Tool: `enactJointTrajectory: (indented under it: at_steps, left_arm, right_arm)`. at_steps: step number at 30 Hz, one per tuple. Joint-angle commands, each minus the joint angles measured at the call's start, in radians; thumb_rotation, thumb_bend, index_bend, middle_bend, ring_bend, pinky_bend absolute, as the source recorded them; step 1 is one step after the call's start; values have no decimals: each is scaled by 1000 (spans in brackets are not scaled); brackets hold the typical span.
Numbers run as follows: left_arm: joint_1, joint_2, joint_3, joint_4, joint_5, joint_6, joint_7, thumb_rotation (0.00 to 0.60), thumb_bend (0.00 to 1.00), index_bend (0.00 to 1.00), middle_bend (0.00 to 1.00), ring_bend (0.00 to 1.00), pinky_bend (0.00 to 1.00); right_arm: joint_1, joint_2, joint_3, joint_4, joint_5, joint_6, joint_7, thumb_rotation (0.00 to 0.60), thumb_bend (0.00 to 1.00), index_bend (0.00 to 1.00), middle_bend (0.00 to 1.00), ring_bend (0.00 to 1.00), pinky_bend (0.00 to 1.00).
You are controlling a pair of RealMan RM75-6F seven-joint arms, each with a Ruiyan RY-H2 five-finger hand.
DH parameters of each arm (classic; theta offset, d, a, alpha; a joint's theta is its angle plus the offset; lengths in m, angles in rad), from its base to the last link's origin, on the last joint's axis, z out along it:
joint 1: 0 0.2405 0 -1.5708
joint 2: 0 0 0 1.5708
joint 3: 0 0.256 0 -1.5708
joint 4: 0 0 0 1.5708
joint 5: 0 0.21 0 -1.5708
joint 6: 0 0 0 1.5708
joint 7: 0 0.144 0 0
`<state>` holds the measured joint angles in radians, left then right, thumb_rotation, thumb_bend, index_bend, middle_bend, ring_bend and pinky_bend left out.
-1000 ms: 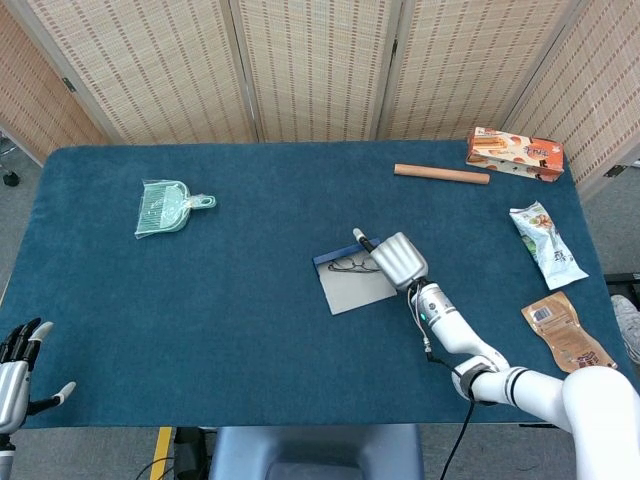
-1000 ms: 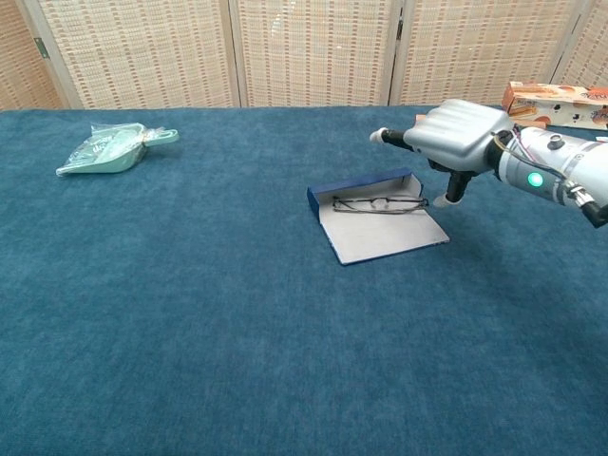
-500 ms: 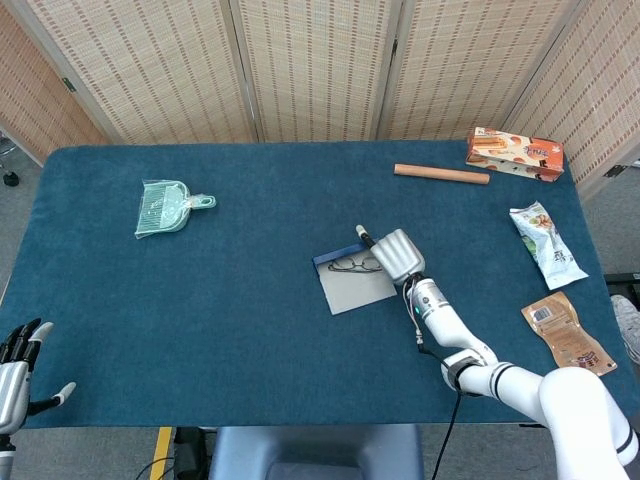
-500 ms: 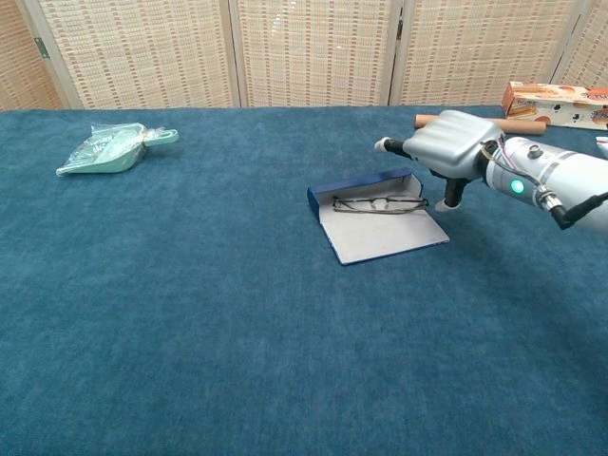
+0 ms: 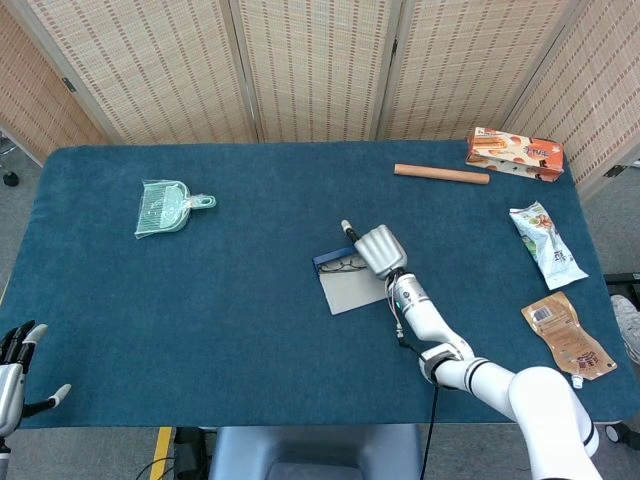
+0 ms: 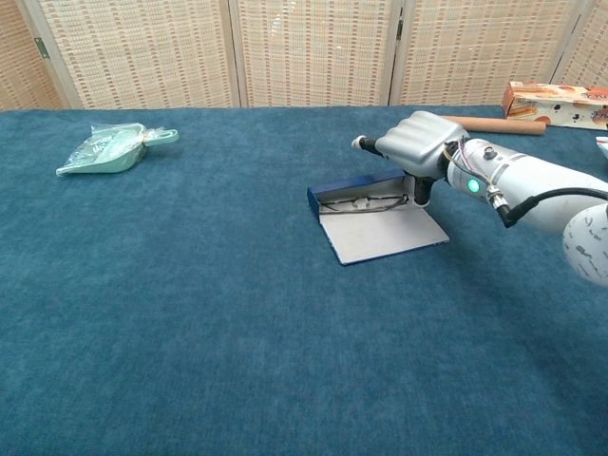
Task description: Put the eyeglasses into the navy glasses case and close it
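Note:
The navy glasses case lies open at mid-table, its grey-lined lid flat toward me and its shallow tray at the back. The eyeglasses lie folded in that tray, also visible in the head view. My right hand hovers over the tray's right end with its fingers stretched left and its thumb reaching down to the case wall beside the glasses; it holds nothing. In the head view the right hand hides the case's right corner. My left hand hangs off the near-left table edge, fingers spread and empty.
A green dustpan lies far left. A wooden rolling pin and an orange snack box sit at the back right. A white snack bag and a brown pouch lie along the right edge.
My right hand has slid left from beside the case to over its right end, the thumb now down at the tray. The left hand has barely moved.

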<state>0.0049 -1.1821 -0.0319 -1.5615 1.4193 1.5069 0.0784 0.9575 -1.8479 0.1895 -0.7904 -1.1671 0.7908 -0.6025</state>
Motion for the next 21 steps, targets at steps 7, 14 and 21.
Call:
enactJointTrajectory:
  at_steps: [7, 14, 21]
  left_arm:
    - [3, -2, 0, 6, 7, 7, -12, 600, 188, 153, 96, 97, 198]
    - [0, -5, 0, 5, 16, 8, -14, 600, 189, 154, 97, 97, 198]
    - [-5, -5, 2, -6, 28, 6, -10, 600, 188, 154, 97, 97, 198]
  right_arm:
    - [-23, 30, 13, -43, 1, 34, 30, 600, 215, 0, 1000, 1000, 966]
    - [-110, 172, -51, -279, -99, 151, 83, 600, 216, 0, 1000, 1000, 965]
    - [-190, 210, -124, -363, -199, 244, 189, 600, 225, 0, 1000, 1000, 965]
